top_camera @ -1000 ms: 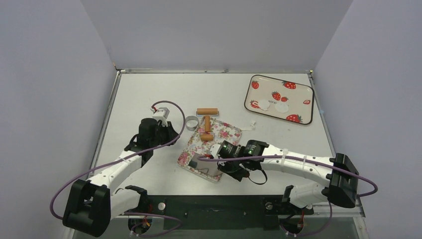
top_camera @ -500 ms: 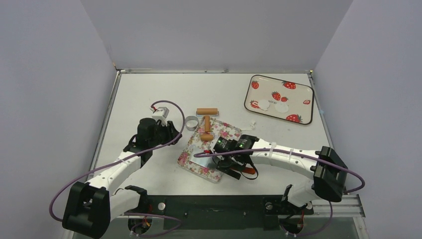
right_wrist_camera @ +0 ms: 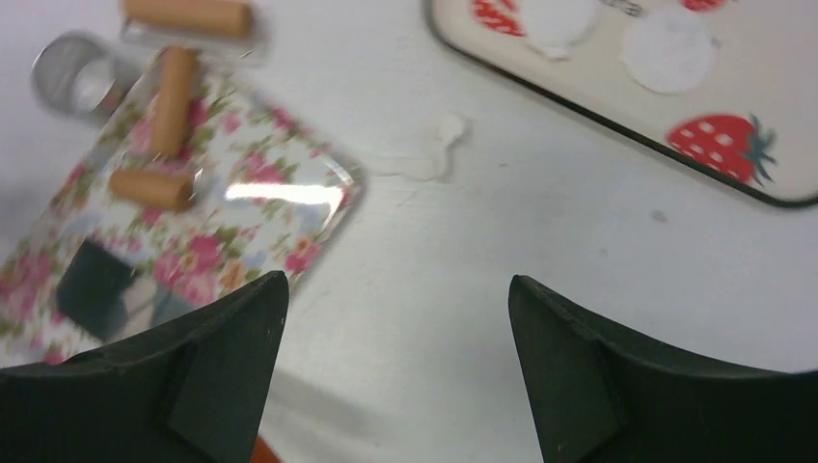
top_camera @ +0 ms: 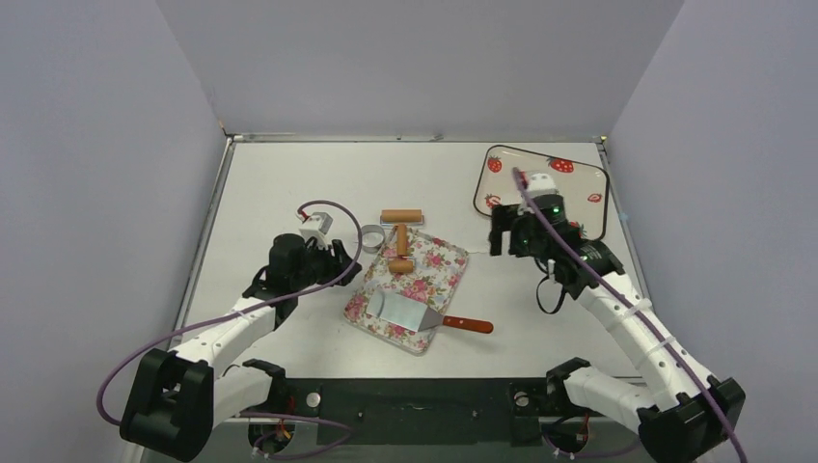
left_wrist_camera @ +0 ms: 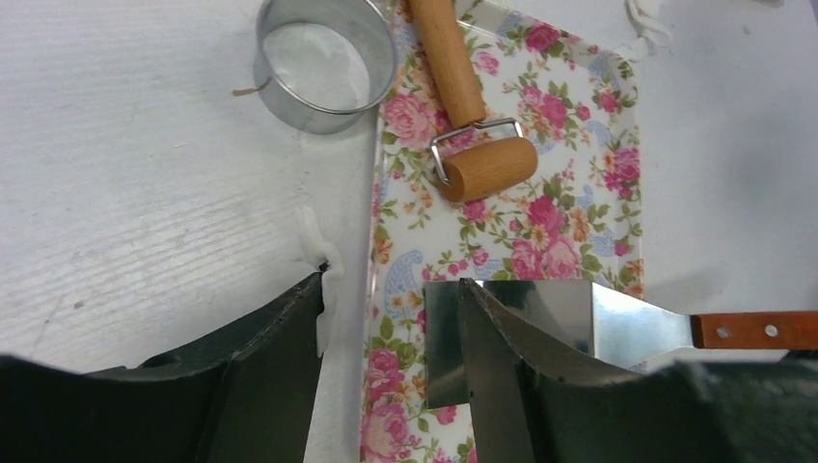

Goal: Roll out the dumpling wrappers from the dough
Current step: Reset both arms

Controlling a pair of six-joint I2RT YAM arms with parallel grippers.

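Note:
Two dumpling wrappers point(right_wrist_camera: 668, 48), thin white discs, lie on the strawberry tray point(right_wrist_camera: 772, 68); in the top view my right arm hides them. A small scrap of dough point(right_wrist_camera: 429, 154) sits on the table beside the floral tray point(right_wrist_camera: 251, 222). A sliver of dough point(left_wrist_camera: 323, 289) clings to a fingertip of my left gripper point(left_wrist_camera: 391, 285). That gripper point(top_camera: 342, 253) is open, straddling the left edge of the floral tray point(top_camera: 439, 260) and holding nothing. My right gripper point(right_wrist_camera: 397, 282) is open above bare table, near the strawberry tray point(top_camera: 579, 159).
The spatula point(top_camera: 405, 311) lies on the floral tray, its red handle point(top_camera: 468, 325) sticking out to the right. The wooden roller point(top_camera: 401, 239) rests across the tray's far edge. The metal ring point(top_camera: 363, 234) stands to its left. Walls enclose the table.
My right gripper let go of the spatula, left it on the floral tray, and swung up and right toward the strawberry tray. Both grippers have opened.

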